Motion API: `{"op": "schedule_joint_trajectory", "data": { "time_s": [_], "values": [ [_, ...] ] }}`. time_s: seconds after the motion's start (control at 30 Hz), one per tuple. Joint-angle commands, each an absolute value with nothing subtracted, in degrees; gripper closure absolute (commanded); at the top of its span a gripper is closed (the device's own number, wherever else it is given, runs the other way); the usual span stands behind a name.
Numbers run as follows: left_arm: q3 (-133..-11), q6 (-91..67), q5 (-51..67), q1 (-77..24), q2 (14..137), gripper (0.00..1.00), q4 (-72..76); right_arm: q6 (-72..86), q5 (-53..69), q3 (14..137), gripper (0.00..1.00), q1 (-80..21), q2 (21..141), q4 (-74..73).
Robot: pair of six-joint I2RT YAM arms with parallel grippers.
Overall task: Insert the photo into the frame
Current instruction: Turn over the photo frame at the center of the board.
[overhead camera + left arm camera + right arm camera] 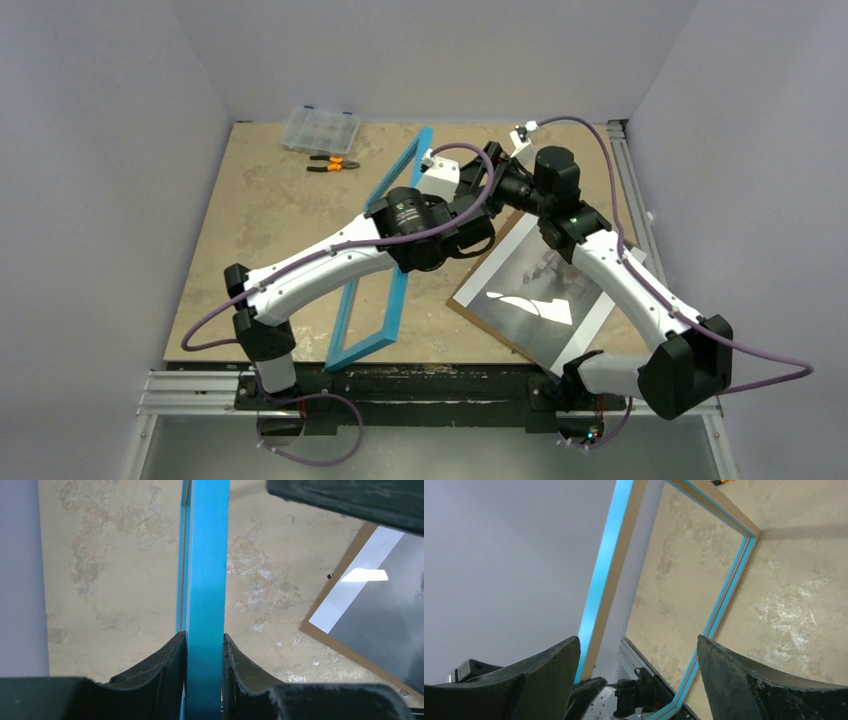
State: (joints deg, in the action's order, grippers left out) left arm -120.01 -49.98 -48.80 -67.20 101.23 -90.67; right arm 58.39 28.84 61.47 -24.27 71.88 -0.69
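Frame (362, 348) stands tipped up on one long side, near corner at abt 6 o'clock on the bench (270, 230), running away twd 12. My left fingers (160, 675) are clamped on its raised rail, one each side. Photo (545, 290) lies face up at 4 o'clock on a brown backing board (335, 582), apart from the frame. My right fingers (549, 680) are spread wide farther along, w/ the rail not yet between them; contact I can't tell. At 11 o'clock: orange-handled pliers (333, 163), then a clear parts box (320, 127).
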Motion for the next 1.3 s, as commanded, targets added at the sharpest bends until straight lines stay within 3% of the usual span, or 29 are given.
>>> {"op": "schedule_joint_trajectory", "data": {
  "time_s": [0.0,0.23,0.4,0.83,1.27],
  "values": [
    [-120.4,-45.1,-45.0,-64.3,94.3,1.00,-92.0,53.8,24.9,61.9,0.14,-24.1,68.6,-3.6],
    [-105.6,-41.2,-34.3,-57.0,79.5,1.00,-73.7,49.1,22.2,61.1,0.14,-24.1,67.1,-7.2],
    [-98.2,-42.6,-33.8,-53.8,72.9,1.00,-70.2,46.4,21.4,59.1,0.15,-24.1,68.1,-7.5],
    [-79.5,-42.3,-20.5,-38.4,63.4,1.00,-59.5,41.8,22.0,56.6,0.17,-24.8,75.7,-8.8],
    [-64.2,-39.8,-13.2,-28.6,63.0,1.00,-53.1,33.9,18.9,56.4,0.18,-30.3,83.2,-8.1]
  ]
}}
